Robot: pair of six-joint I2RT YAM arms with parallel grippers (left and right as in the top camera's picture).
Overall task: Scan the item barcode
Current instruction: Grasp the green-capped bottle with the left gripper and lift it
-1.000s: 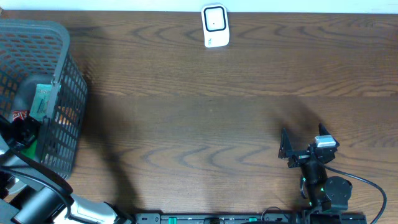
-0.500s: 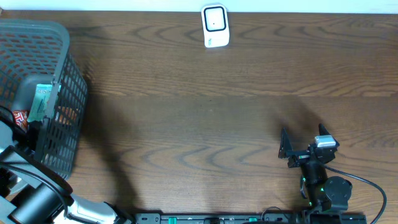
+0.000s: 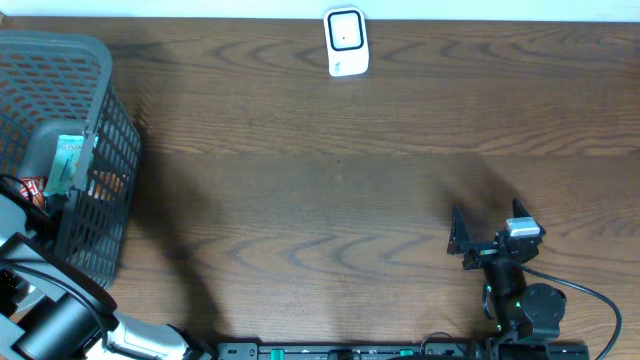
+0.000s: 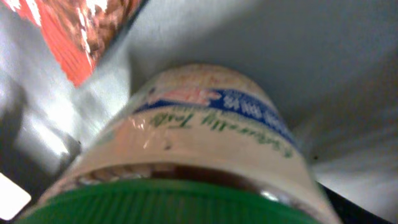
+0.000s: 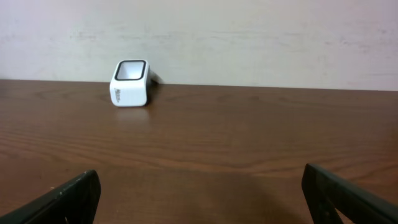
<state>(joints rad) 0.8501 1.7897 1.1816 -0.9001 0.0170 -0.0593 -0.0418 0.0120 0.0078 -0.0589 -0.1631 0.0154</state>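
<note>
A jar (image 4: 205, 143) with a ribbed green lid and a pale label with blue and red print fills the left wrist view, lying against the grey basket floor. My left gripper (image 3: 36, 204) reaches into the grey mesh basket (image 3: 110, 130) at the table's left edge. Its fingers are still wide open, but whether they are starting to close is unclear. The white barcode scanner (image 3: 346, 42) stands at the far middle of the table, and the right wrist view shows the scanner (image 5: 130, 83) too. My right gripper (image 3: 487, 224) rests open at the front right, holding nothing.
Inside the basket lie a green-printed package (image 3: 68, 165) and a red packet (image 3: 32, 187), with the red packet (image 4: 87, 31) close to the jar. The brown wooden table (image 3: 320, 200) stretches between basket and right arm.
My left arm has shifted a little down and to the right inside the basket. The right arm and the scanner have stayed still.
</note>
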